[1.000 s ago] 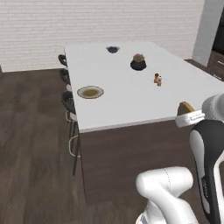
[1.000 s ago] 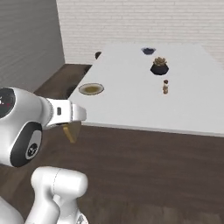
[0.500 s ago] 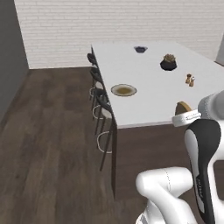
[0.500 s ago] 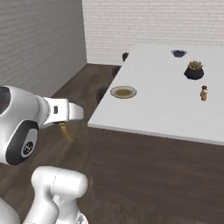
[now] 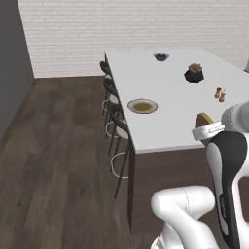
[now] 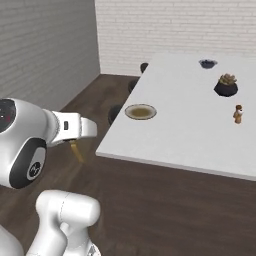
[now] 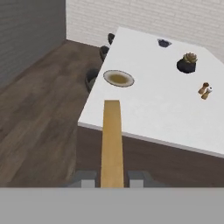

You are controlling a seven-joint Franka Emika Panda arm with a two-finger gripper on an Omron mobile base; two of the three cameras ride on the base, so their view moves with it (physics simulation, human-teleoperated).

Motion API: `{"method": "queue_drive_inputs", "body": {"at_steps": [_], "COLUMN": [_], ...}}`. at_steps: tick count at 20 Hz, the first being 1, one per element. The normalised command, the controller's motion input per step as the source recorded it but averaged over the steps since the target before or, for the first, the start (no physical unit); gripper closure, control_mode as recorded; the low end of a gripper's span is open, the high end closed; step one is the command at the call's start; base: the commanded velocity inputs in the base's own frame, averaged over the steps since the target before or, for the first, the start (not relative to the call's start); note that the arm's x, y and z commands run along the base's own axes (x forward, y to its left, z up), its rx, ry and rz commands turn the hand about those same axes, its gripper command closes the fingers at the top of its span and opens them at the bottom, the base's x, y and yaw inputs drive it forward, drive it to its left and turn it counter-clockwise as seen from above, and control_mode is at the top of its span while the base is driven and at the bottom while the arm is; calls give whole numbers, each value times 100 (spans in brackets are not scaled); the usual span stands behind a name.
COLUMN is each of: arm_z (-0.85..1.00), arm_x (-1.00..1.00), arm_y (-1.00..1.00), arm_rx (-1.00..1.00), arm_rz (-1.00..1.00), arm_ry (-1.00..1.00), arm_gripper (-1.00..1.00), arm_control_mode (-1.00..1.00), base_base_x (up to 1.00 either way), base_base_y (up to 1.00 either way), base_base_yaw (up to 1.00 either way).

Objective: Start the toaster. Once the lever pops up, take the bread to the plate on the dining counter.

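My gripper (image 7: pixel 112 177) is shut on the bread (image 7: pixel 112 140), a tan slice seen edge-on that sticks out ahead of the fingertips. From the base views the bread (image 5: pixel 203 119) (image 6: pixel 76 149) hangs at the hand, short of the near end of the dining counter (image 5: pixel 170 97) (image 6: pixel 190 125) (image 7: pixel 162 109). The plate (image 5: pixel 142 105) (image 6: pixel 140 111) (image 7: pixel 118 78), round and beige with a darker rim, lies near the counter's left edge, ahead of the bread. The toaster is out of view.
On the counter's far half stand a dark blue bowl (image 5: pixel 161 57) (image 7: pixel 164 43), a potted plant in a black pot (image 5: pixel 194 73) (image 7: pixel 188 63) and two small shakers (image 5: pixel 220 93) (image 7: pixel 204 90). Dark stools (image 5: pixel 114 112) line its left side. Wood floor lies to the left.
The whole scene has shifted as the base moves: the counter has slid right in the left base view. The bread stays in the gripper, unchanged.
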Motion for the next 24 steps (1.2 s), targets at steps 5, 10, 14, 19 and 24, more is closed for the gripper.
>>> {"method": "queue_drive_inputs", "body": {"at_steps": [5,10,14,19,24], "arm_z": [0,0,0,0,0], "arm_x": [0,0,0,0,39], "arm_y": [0,0,0,0,0], "arm_rx": [0,0,0,0,8], "arm_rz": [0,0,0,0,0], "arm_ry": [0,0,0,0,2], "arm_gripper": [100,100,100,100,100], "arm_control_mode": [100,100,100,100,-100], "base_base_x": [68,68,16,25,5], "base_base_y": [25,45,23,6,0], "base_base_yaw": [1,0,-2,-9,-1]}}
